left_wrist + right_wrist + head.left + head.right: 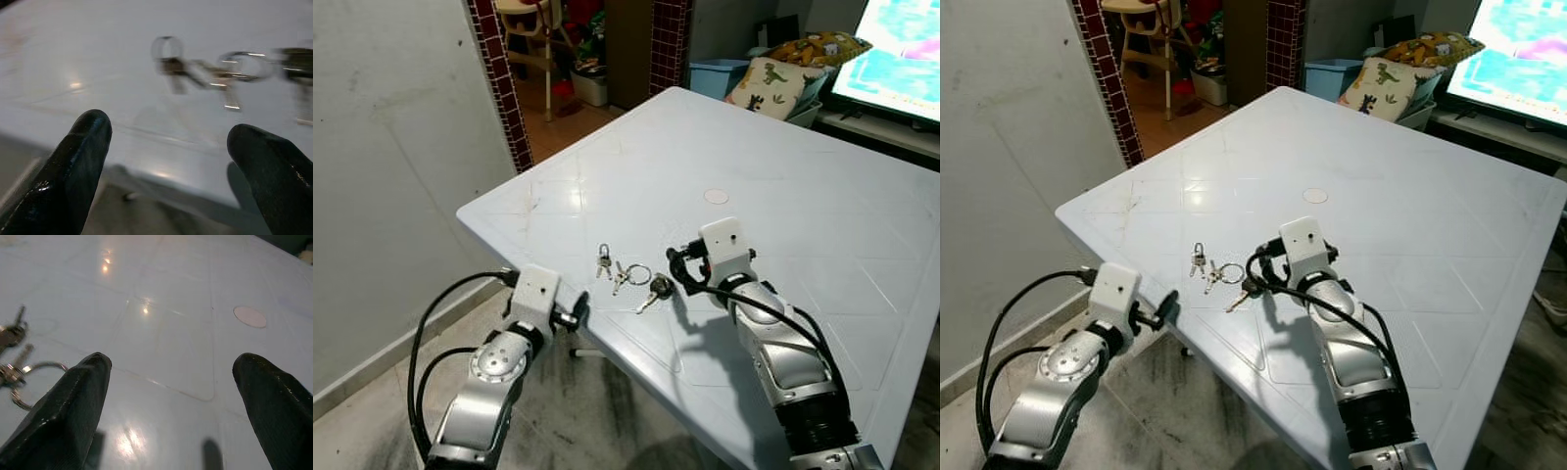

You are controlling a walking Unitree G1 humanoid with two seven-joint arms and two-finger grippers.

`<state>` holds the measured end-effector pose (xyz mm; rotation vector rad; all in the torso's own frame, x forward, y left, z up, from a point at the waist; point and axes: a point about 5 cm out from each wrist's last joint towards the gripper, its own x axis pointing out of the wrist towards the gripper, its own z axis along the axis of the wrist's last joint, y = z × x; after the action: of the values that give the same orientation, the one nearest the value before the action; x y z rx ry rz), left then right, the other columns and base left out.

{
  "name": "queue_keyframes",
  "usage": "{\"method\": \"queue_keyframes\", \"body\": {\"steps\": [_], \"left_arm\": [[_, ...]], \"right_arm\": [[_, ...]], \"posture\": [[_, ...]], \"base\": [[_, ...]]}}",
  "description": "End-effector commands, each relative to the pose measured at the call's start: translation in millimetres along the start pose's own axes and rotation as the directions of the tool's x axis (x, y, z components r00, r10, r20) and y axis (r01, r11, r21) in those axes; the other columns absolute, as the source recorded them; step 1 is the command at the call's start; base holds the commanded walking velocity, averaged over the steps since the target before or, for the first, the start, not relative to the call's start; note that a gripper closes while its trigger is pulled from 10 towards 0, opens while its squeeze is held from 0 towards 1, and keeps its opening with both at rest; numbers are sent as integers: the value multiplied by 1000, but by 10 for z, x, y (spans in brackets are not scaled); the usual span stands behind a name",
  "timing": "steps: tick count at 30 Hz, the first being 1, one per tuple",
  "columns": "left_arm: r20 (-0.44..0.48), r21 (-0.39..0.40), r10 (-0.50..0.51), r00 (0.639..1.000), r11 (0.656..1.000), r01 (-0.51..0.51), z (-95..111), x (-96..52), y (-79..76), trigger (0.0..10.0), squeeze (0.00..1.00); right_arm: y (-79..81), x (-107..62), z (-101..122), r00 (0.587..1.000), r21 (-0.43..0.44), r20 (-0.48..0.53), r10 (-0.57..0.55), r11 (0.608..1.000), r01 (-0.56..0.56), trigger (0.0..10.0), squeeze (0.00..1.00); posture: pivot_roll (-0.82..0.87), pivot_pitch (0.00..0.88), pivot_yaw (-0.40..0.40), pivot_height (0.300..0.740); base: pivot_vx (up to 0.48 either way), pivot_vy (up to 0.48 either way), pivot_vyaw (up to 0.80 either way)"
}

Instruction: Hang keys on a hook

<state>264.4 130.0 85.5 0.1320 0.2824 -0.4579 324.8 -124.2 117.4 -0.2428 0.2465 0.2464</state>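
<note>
A bunch of small keys [628, 276] on a ring lies flat on the white table [783, 196], near its front edge. My right gripper [683, 271] hovers low over the table just right of the bunch, open, with nothing between its fingers. In the right wrist view the keys [14, 357] lie off to one side of the open fingers [73, 406]. My left gripper [576, 313] is open too, held at the table's front edge, just short of the keys. The left wrist view has the blurred keys [215, 73] ahead of its fingertips [83, 147].
A grey wall [382, 176] stands close on the left. Behind the table are brick pillars [504, 88], a doorway with a high chair [533, 29], a blue bin [717, 73], a dinosaur cushion [771, 83] and a lit screen [901, 49]. A round cap [716, 196] marks the table's middle.
</note>
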Motion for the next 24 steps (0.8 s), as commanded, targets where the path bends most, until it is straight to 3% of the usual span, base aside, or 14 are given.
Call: {"method": "queue_keyframes", "body": {"steps": [1,11,19,21,22,23,24], "left_arm": [[13,11,-75,997,997,75,21,-31,-48,10000,0],[26,31,-156,987,987,155,69,-96,-96,10000,0],[31,20,-214,976,977,213,81,-126,-148,10000,0],[41,61,-214,976,975,212,103,-108,-151,10000,0],[45,67,-215,976,975,211,113,-97,-159,10000,0],[54,74,-212,976,975,208,130,-86,-169,10000,0],[65,77,-207,976,976,202,144,-82,-170,10000,0]], "right_arm": [[-21,18,-9,1000,0,-18,-2,1000,2,10000,0],[-10,41,-43,996,-42,-65,62,997,-65,10000,0],[-54,90,-77,993,-147,-103,52,987,-67,10000,0],[-59,108,-68,994,-160,-98,52,985,-67,10000,0],[-65,117,-63,994,-172,-94,52,983,-67,8627,0],[-75,126,-62,994,-181,-91,52,981,-68,4235,0],[-86,126,-68,994,-175,-95,52,982,-68,4431,0]], "posture": [[36,0,10,740],[40,0,-5,740],[40,0,-10,740],[39,0,-12,740],[39,0,-13,740],[40,0,-14,740],[40,0,-14,740]], "base": [[0,0,0],[0,0,0],[0,0,0],[0,0,0],[0,0,0],[0,0,0],[0,0,0]]}}
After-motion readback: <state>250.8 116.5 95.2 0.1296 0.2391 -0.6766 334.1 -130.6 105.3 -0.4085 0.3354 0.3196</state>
